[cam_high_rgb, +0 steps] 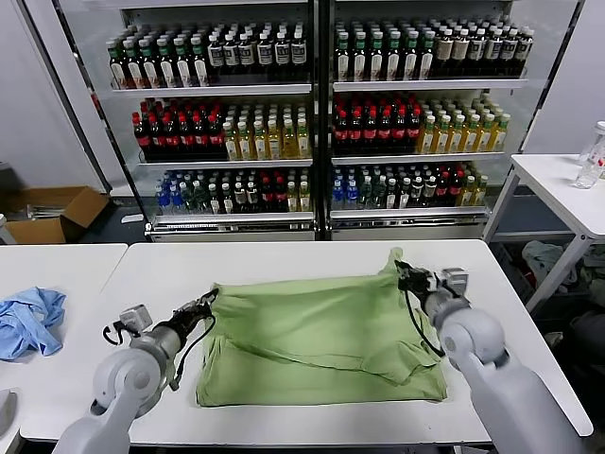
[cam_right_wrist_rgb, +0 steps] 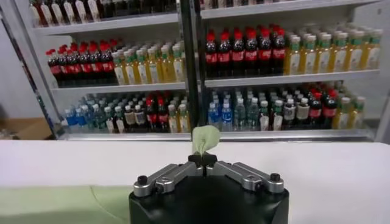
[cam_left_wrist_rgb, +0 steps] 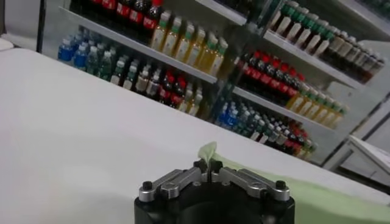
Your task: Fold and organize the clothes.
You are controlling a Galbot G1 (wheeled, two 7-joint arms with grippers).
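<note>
Holding the light green T-shirt (cam_high_rgb: 317,336) at both of its far corners, I have it spread across the middle of the white bench (cam_high_rgb: 284,260), its long axis running from the bench's left edge toward its right edge. The shirt has its far side held up off the bench and is already doubled over, with a folded layer showing as a slanting crease near the front right; its near edge sits close to the front edge of the bench, and its far edge runs roughly parallel to the back edge. No print shows on the upper side.

My left gripper (cam_high_rgb: 206,302) is raised well above the bench at the shirt's far left corner, fingers (cam_left_wrist_rgb: 183,176) pressed together with a small peak of green cloth pinched between them and sticking up past the tips. My right gripper (cam_high_rgb: 406,276) is at the shirt's far right corner, nearer the back right of the bench, and its fingers (cam_right_wrist_rgb: 241,173) are likewise closed tight on a tuft of green fabric that stands up between the tips, lifting that corner well off the surface.

A crumpled light blue garment (cam_high_rgb: 28,320) lies well apart on the neighbouring table (cam_high_rgb: 57,260) to the left. Behind the bench stand glass-fronted coolers (cam_high_rgb: 312,113) full of bottles.
</note>
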